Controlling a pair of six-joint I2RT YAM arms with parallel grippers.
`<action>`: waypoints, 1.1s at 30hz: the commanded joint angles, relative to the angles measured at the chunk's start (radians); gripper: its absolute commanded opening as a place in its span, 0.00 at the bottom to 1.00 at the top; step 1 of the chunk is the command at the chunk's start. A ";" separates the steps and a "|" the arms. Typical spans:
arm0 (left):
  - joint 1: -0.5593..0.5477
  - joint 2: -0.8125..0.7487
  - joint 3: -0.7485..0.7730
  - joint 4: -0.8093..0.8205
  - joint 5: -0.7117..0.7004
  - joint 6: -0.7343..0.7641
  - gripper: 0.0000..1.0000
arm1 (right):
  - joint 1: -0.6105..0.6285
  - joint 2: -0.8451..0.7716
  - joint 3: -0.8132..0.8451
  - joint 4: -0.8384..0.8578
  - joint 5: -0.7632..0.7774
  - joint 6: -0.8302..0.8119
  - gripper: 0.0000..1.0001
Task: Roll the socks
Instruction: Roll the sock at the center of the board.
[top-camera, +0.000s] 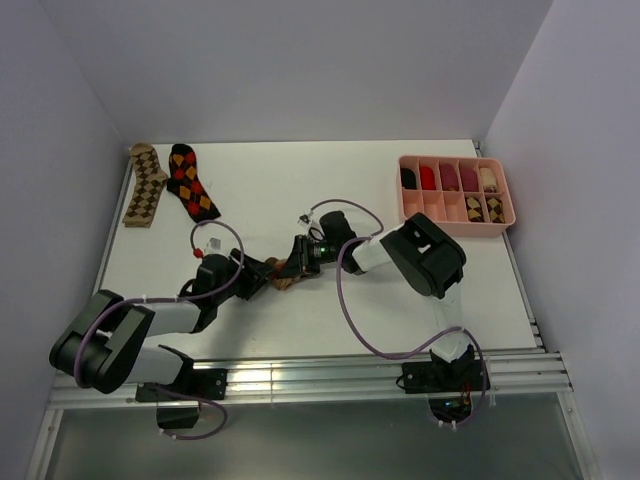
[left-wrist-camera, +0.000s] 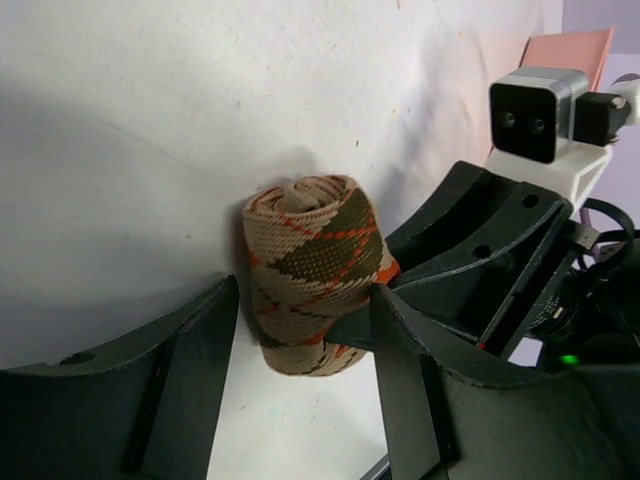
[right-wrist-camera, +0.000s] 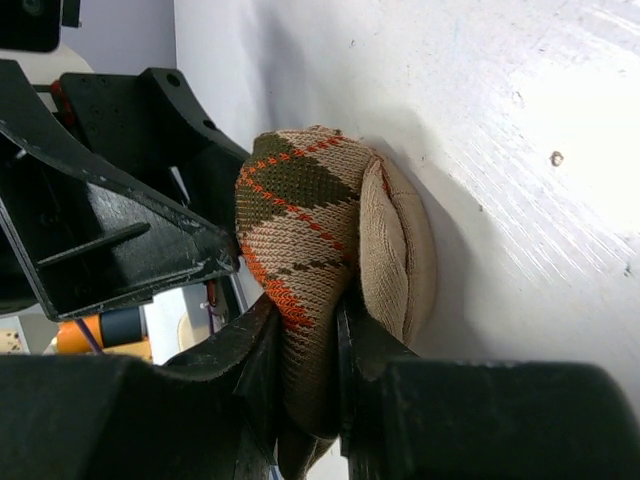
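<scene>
Now: rolled sock (top-camera: 286, 272) on counter (top-camera: 300, 190), centre of top view. Right end effector (right-wrist-camera: 338, 350) nearly closed, pinching outer layer, likely to stop unrolling. Left end effector (left-wrist-camera: 302, 300) half open, straddling roll, likely steadying it; no firm grip evident.

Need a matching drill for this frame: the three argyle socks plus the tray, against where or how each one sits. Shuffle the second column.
Column one:
1. beige-brown-orange sock
2. tan-brown-cream sock
3. black-red-orange sock
4. pink tray

Column two:
A. flat, leftmost at the far-left corner
B. far right, divided into compartments
C. rolled up, mid-table
D. flat, just right of the other flat sock

Pairs: 1-C, 2-A, 3-D, 4-B
</scene>
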 joint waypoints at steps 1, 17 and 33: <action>0.016 0.017 0.003 0.085 -0.007 0.025 0.61 | 0.008 0.066 0.002 -0.090 0.009 -0.024 0.00; 0.041 0.244 0.083 0.129 0.146 0.073 0.49 | 0.008 0.099 0.065 -0.156 -0.058 -0.064 0.08; 0.035 0.184 0.274 -0.357 0.036 0.172 0.28 | 0.006 -0.185 0.059 -0.429 0.278 -0.326 0.66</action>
